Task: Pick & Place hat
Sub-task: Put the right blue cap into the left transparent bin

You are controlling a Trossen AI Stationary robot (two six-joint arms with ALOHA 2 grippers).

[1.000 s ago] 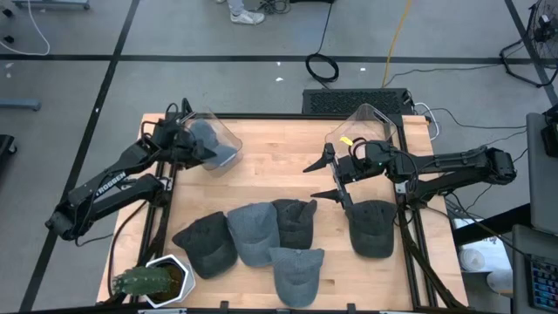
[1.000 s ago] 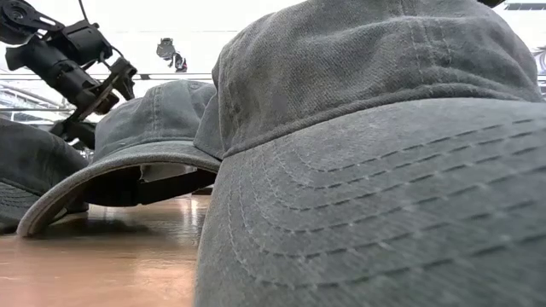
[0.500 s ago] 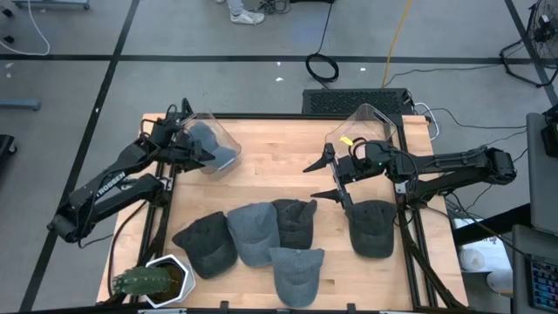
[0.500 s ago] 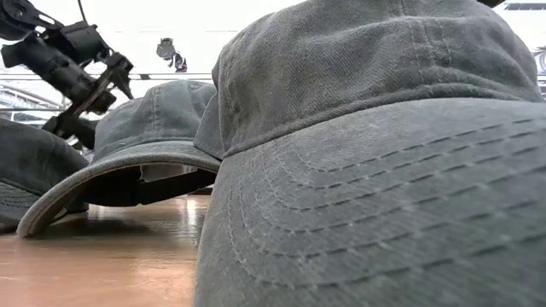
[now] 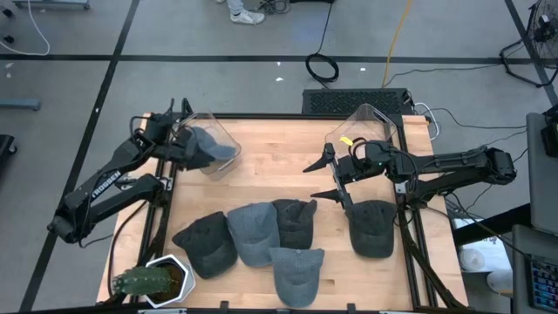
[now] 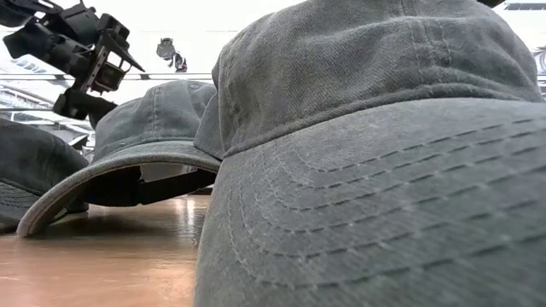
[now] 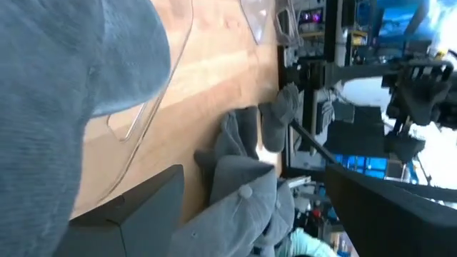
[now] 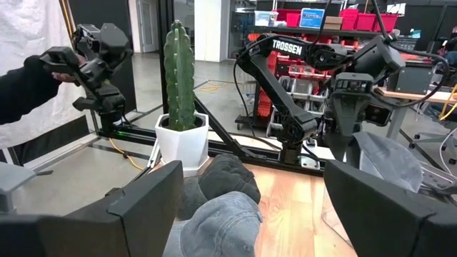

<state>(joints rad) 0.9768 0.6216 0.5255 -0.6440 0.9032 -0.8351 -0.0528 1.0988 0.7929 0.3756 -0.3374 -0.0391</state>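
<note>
Both grippers stand spread and empty – left gripper [image 5: 181,138] at the bin [image 5: 212,144] holding one hat [image 5: 209,148], right gripper [image 5: 323,179] over the table [image 5: 270,166] beside the hats [image 5: 261,235] – soft, light cloth, so you pinch a stiff brim.

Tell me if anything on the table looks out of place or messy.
Four hats lie in an overlapping heap near the front edge, brims pointing different ways, while a fifth hat sits apart on the right. A potted cactus stands at the front left corner. Nothing looks spilled or damaged.
</note>
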